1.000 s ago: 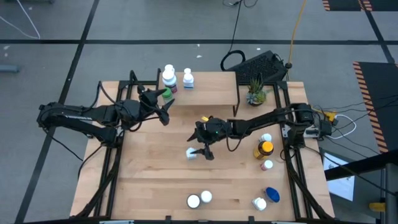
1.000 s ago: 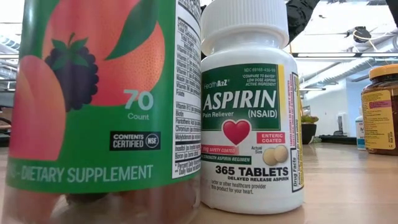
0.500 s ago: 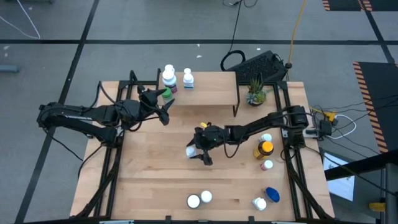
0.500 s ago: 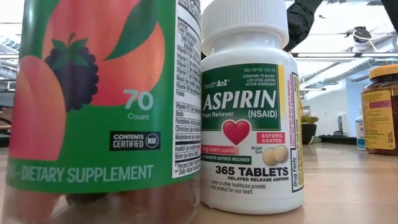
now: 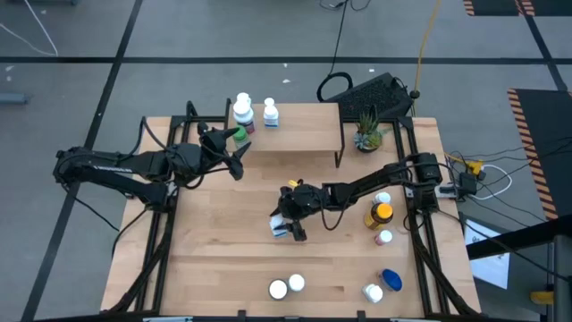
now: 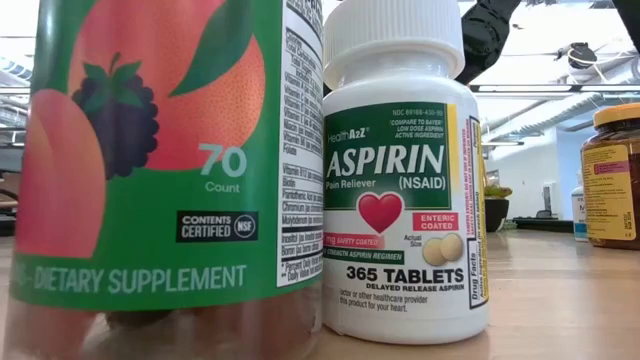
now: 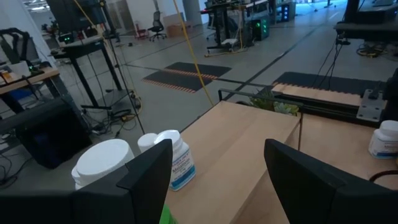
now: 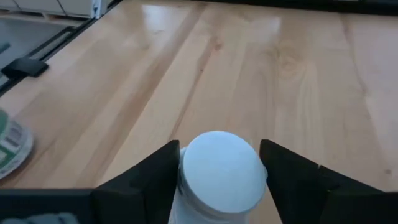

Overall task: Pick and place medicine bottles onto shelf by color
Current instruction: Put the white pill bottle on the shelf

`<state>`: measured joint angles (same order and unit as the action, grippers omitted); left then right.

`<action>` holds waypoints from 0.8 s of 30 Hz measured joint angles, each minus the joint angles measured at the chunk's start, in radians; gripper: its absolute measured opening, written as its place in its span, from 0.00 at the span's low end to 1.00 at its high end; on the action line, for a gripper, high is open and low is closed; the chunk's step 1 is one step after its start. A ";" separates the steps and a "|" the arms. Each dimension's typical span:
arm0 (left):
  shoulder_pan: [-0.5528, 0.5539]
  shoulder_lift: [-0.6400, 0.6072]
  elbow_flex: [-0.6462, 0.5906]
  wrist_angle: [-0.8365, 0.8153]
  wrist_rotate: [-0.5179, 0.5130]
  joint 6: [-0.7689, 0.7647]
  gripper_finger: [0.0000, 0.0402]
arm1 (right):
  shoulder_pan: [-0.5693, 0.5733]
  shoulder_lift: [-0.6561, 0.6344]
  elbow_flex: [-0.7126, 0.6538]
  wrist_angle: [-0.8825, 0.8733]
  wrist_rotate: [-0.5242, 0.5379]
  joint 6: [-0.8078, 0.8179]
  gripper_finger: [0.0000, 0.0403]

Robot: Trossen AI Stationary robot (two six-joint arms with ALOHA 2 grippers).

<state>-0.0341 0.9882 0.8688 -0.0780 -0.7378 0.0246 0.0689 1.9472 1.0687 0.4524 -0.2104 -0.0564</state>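
My right gripper (image 5: 286, 224) is at mid-table, closing on a small white bottle (image 5: 279, 222) with a white cap (image 8: 221, 171). My left gripper (image 5: 234, 154) is open and empty at the left end of the shelf (image 5: 299, 130), just near of a green bottle (image 5: 239, 134) that stands on the shelf. Four white bottles (image 5: 242, 107) (image 5: 270, 114) stand on the shelf behind it. They also show in the left wrist view (image 7: 177, 158). A sliver of the green bottle (image 7: 165, 217) shows between the left fingers. My right gripper has the white bottle between its two fingers (image 8: 155, 180), one on each side at the level of the cap's rim (image 8: 184, 177). The fingers slant down from the table's right. The cap hides whether the bottle's base is on the table.
An amber bottle (image 5: 380, 215), white ones (image 5: 382, 199) and a blue one (image 5: 391, 280) stand at the right edge. Two white caps (image 5: 286, 286) stand at the near edge; they fill the low view as a green-labelled bottle (image 6: 150, 170) and an aspirin bottle (image 6: 400, 180). A potted plant (image 5: 366, 134) stands right of the shelf.
My right gripper has gone a little toward the table's near edge and down, coming over the white bottle. My left arm has kept still.
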 joint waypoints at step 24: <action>0.000 0.000 0.000 0.002 -0.002 0.000 0.64 | -0.128 -0.208 0.174 -0.318 0.148 -0.161 0.44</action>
<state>-0.0341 0.9882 0.8688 -0.0757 -0.7394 0.0250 -0.0587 1.7387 1.2431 0.1348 -0.0622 -0.2174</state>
